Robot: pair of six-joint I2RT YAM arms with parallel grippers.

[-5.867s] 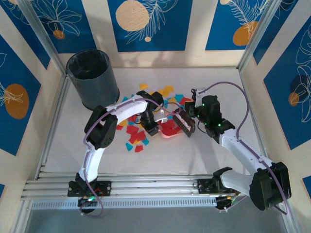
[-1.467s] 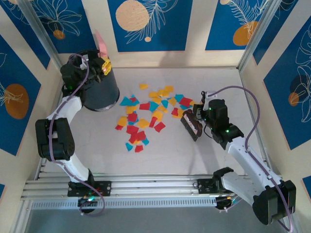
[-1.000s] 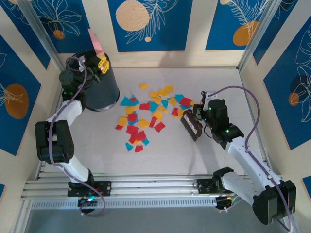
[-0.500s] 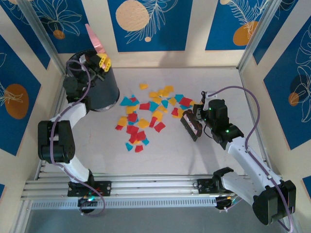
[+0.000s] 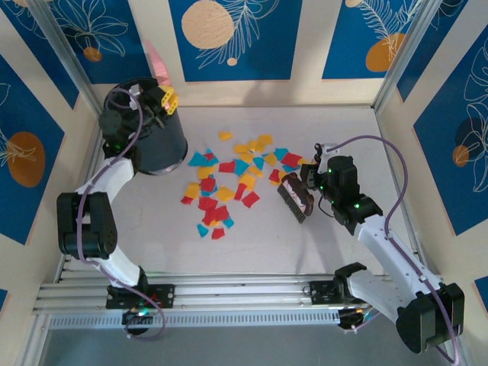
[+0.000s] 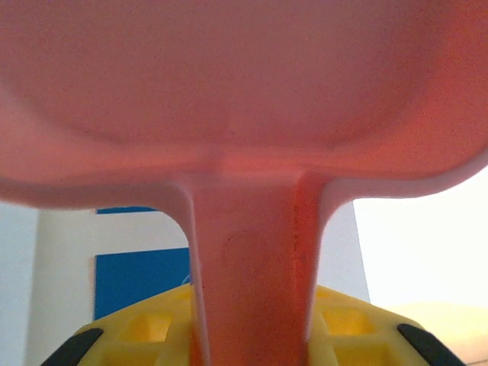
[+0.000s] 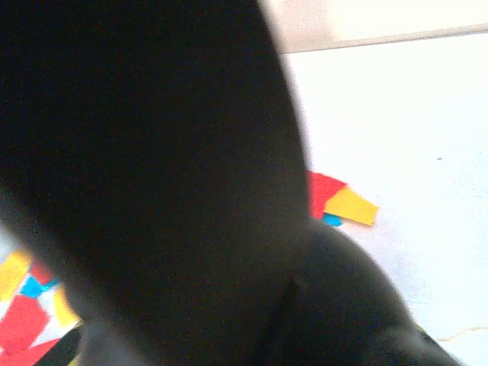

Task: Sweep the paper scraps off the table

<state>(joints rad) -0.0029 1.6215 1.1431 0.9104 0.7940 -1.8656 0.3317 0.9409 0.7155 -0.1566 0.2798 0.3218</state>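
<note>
From above, the red, yellow and teal paper scraps (image 5: 229, 183) lie midway on the pale grey table (image 5: 305, 244) in a band running near-left to far-right. The band sits between a black cylindrical bin (image 5: 152, 141) and a dark bristle brush (image 5: 293, 200) clenched in the right gripper (image 5: 309, 181). In the left wrist view the left gripper (image 6: 248, 339) grasps the handle of a pink plastic dustpan (image 6: 244, 91), and in the right wrist view the blurred brush (image 7: 152, 152) looms before a few scraps (image 7: 339, 200).

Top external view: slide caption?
Left gripper holds pink dustpan at the black bin; right gripper holds brush beside scattered paper scraps.
</note>
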